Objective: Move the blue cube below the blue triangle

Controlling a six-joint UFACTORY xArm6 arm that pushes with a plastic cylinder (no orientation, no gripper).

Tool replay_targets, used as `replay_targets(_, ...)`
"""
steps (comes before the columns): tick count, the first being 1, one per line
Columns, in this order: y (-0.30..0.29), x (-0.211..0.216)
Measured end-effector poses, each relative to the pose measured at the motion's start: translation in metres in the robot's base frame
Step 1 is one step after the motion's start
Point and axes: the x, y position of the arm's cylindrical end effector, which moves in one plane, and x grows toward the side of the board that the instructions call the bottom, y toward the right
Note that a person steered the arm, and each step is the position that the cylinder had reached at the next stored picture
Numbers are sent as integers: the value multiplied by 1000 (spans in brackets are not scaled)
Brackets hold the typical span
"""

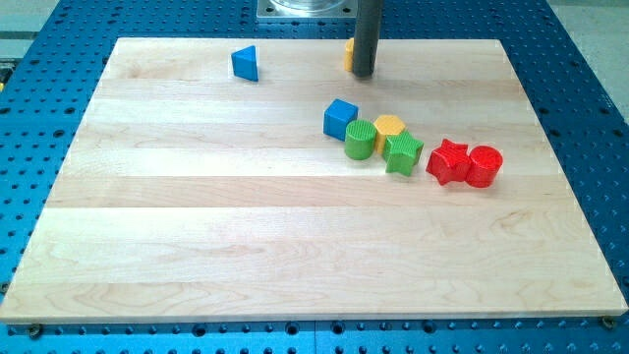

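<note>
The blue cube [340, 118] sits right of the board's centre, toward the view's top, touching a green cylinder [361, 140]. The blue triangle [246, 63] lies near the view's top edge, up and to the left of the cube. My tip [363, 74] rests on the board near the top edge, above and slightly right of the blue cube, apart from it. The rod hides most of a yellow-orange block [349, 54] just behind it.
A yellow block [390, 127] and a green star-like block [403, 152] cluster right of the green cylinder. A red star [448, 161] and a red cylinder [484, 165] sit further right. The wooden board [197, 246] lies on a blue perforated table.
</note>
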Motion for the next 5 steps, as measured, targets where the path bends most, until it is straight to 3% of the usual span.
replay_targets(1,0,-23)
replay_targets(2,15,10)
replay_targets(3,46,86)
replay_targets(4,36,118)
replay_targets(5,-13,118)
